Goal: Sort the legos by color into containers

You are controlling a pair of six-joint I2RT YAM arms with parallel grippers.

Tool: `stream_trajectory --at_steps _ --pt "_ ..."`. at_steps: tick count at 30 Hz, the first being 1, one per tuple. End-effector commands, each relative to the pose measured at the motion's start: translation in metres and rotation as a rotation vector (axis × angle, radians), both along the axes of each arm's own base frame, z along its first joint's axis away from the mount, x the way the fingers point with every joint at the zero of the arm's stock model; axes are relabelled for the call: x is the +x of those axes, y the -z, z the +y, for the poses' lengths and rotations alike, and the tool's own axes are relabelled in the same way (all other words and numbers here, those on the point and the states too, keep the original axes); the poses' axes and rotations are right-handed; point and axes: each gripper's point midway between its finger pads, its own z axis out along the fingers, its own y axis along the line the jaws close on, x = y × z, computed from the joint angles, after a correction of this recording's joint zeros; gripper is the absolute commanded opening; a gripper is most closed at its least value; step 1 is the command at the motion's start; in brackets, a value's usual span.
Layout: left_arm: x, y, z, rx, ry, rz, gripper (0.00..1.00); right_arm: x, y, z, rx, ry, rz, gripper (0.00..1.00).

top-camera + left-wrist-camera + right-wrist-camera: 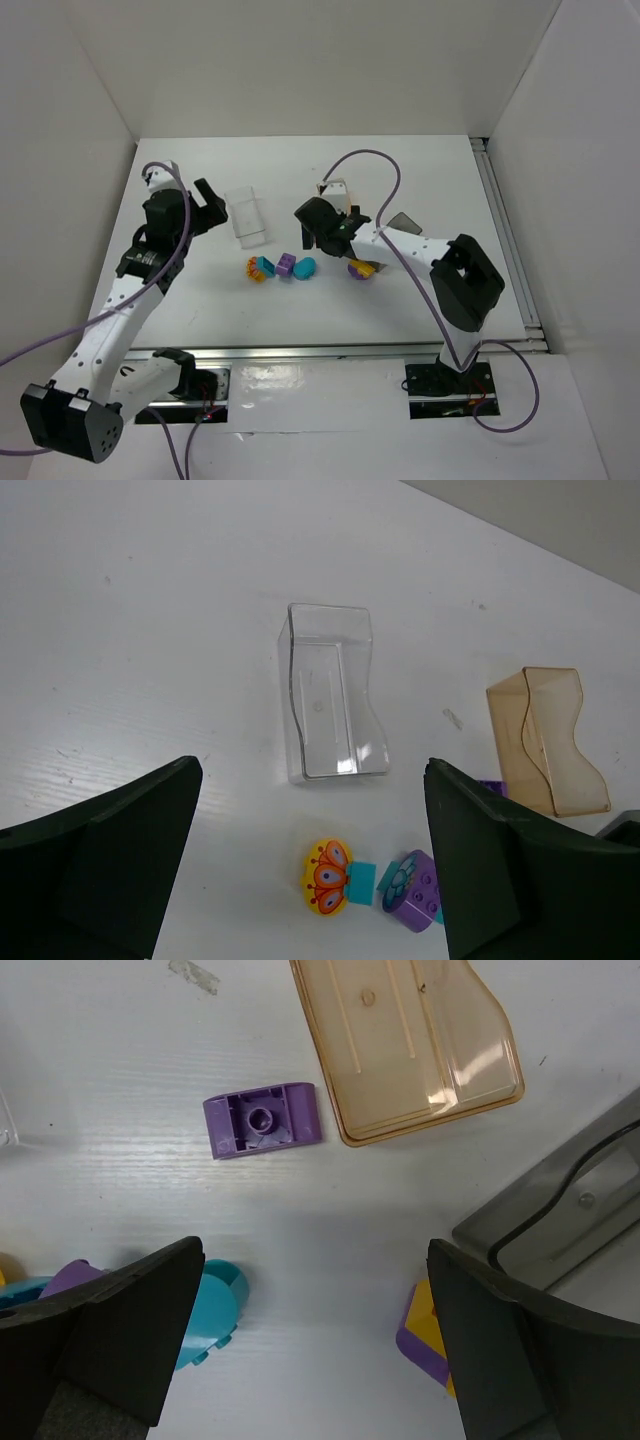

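Several legos lie in a row mid-table: a yellow butterfly brick with a teal piece (260, 268) (327, 877), a purple round brick (286, 265) (415, 892), a teal brick (305, 267) (215, 1305) and a purple-and-yellow brick (362, 268) (425, 1335). A flat purple brick (262, 1120) lies beside the peach-tan tray (410, 1040) (335, 190). The clear tray (247, 216) (292, 700) and the dark grey tray (403, 222) (570, 1210) hold nothing. My left gripper (212, 208) (312, 810) hovers open left of the clear tray. Open too, my right gripper (333, 243) (315, 1290) hangs over bare table between the teal and purple-and-yellow bricks.
White walls close in the table at the back and on both sides. A metal rail (505, 230) runs along the right edge. Purple cables (385, 165) loop above both arms.
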Motion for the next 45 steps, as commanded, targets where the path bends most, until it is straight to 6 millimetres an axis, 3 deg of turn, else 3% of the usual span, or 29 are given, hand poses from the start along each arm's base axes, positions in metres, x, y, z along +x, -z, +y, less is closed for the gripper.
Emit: stream_trajectory --at_steps 1,8,10,11,13,15,19,25,26,28,30,33,37,39,45 --pt "0.004 -0.013 -0.001 0.001 -0.003 0.005 1.00 0.001 -0.022 0.011 0.036 -0.008 -0.073 1.00" --pt "0.009 -0.005 -0.016 -0.058 0.038 0.083 1.00 -0.008 -0.023 0.033 0.115 -0.102 -0.044 1.00" --pt "0.010 -0.003 -0.019 -0.038 0.073 0.103 1.00 -0.009 -0.024 0.040 0.143 -0.146 -0.053 0.91" --pt "0.010 -0.003 -0.019 -0.038 0.073 0.103 0.99 -0.009 -0.025 0.050 0.186 -0.171 -0.059 0.81" --pt "0.009 0.002 -0.019 -0.026 0.076 0.122 0.97 -0.010 -0.021 0.051 0.201 -0.194 -0.042 0.73" --pt "0.008 0.005 -0.020 -0.029 0.084 0.133 0.95 -0.004 -0.009 0.051 0.204 -0.210 -0.002 0.58" --pt "0.005 -0.004 -0.016 -0.033 0.063 0.105 0.93 0.007 0.000 0.049 0.212 -0.226 0.019 0.57" --pt "0.004 -0.003 -0.020 -0.041 0.081 0.109 0.93 0.043 0.007 0.034 0.279 -0.195 0.021 0.57" --pt "0.006 0.000 -0.022 -0.035 0.094 0.121 0.93 0.051 0.017 0.026 0.265 -0.182 0.042 0.63" --pt "0.006 0.003 -0.023 -0.025 0.109 0.139 0.94 0.066 0.014 0.022 0.254 -0.163 0.033 0.71" --pt "0.006 0.003 -0.027 -0.023 0.136 0.149 0.94 0.077 0.023 0.013 0.233 -0.146 0.046 0.79" --pt "0.010 0.007 -0.028 -0.021 0.136 0.163 0.94 0.086 0.031 0.006 0.216 -0.128 0.061 0.80" --pt "0.011 0.010 -0.031 -0.016 0.155 0.174 0.95 0.085 0.027 0.015 0.242 -0.181 0.058 0.82" --pt "0.011 0.009 -0.038 -0.024 0.201 0.177 0.96 0.081 0.034 0.021 0.235 -0.206 0.075 0.96" --pt "0.016 0.013 -0.046 -0.032 0.240 0.191 0.96 0.078 0.042 0.041 0.223 -0.259 0.097 1.00"
